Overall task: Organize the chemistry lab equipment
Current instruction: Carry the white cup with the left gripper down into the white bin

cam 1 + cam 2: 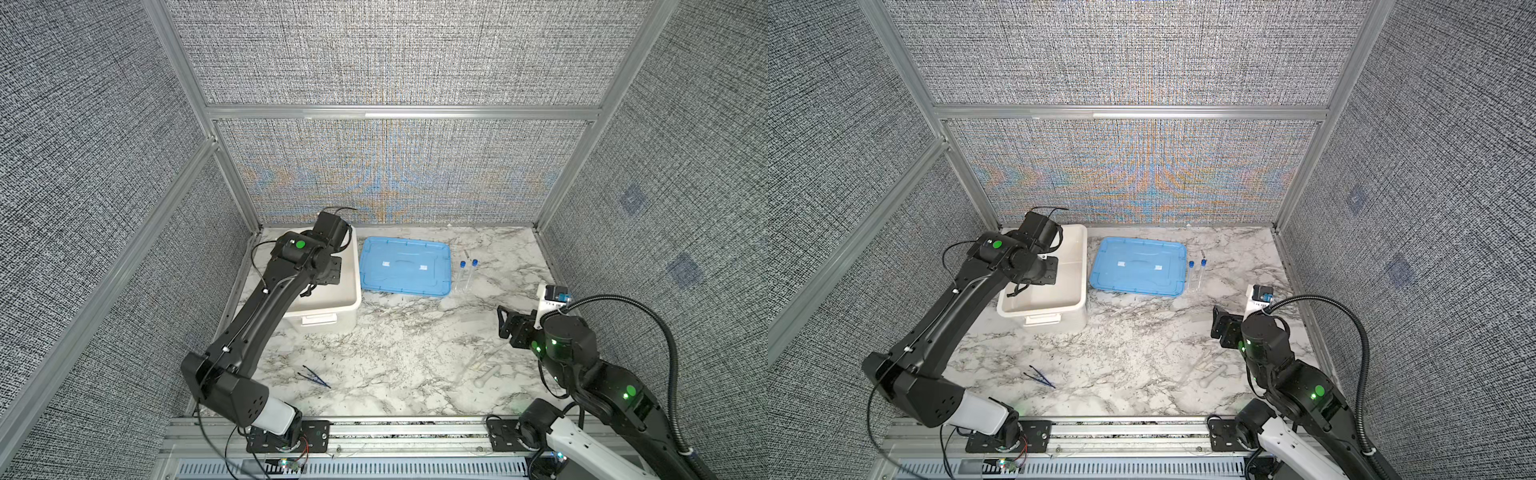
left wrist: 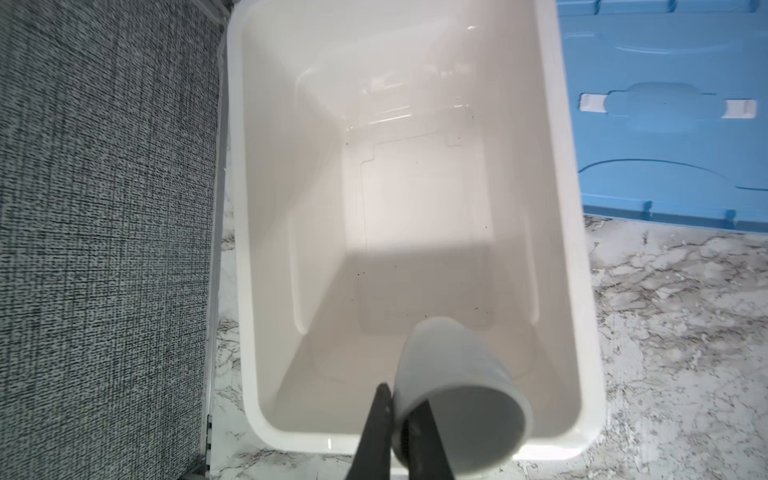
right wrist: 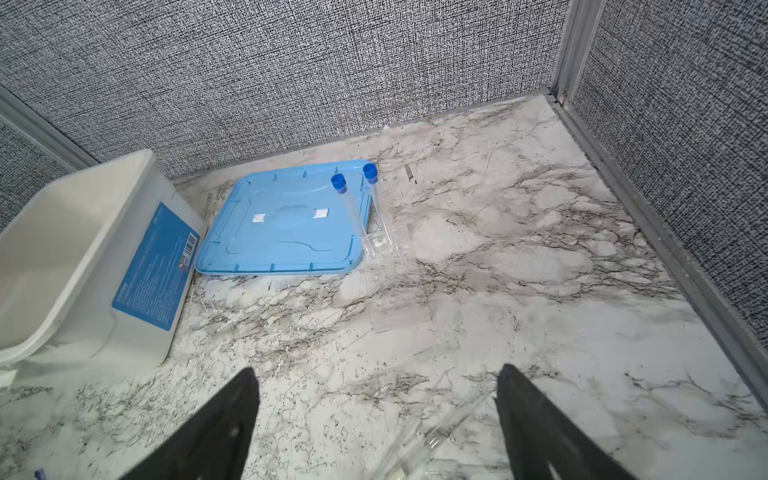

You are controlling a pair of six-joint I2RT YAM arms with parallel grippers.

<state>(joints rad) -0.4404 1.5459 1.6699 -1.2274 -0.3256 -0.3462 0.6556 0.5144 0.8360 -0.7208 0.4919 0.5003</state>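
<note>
left claw (image 2: 404, 397) is pinching the rim of a white cup (image 2: 453, 374) | cup is hanging tilted over the inside of the open white tub (image 2: 266, 232), close to one end wall | blue lid (image 2: 665, 145) is lying just beside the tub on the marble bench (image 2: 673, 316) | grey wall panel (image 2: 104, 208) is flanking the tub's other side

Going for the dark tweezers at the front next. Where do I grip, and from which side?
I'd grip the tweezers mid-length, where the two thin arms run close together. They lie flat on the marble, so come straight down, claw closing across both arms. The right claw is open and free; the left claw is shut on the whitish cup over the tub.
</note>
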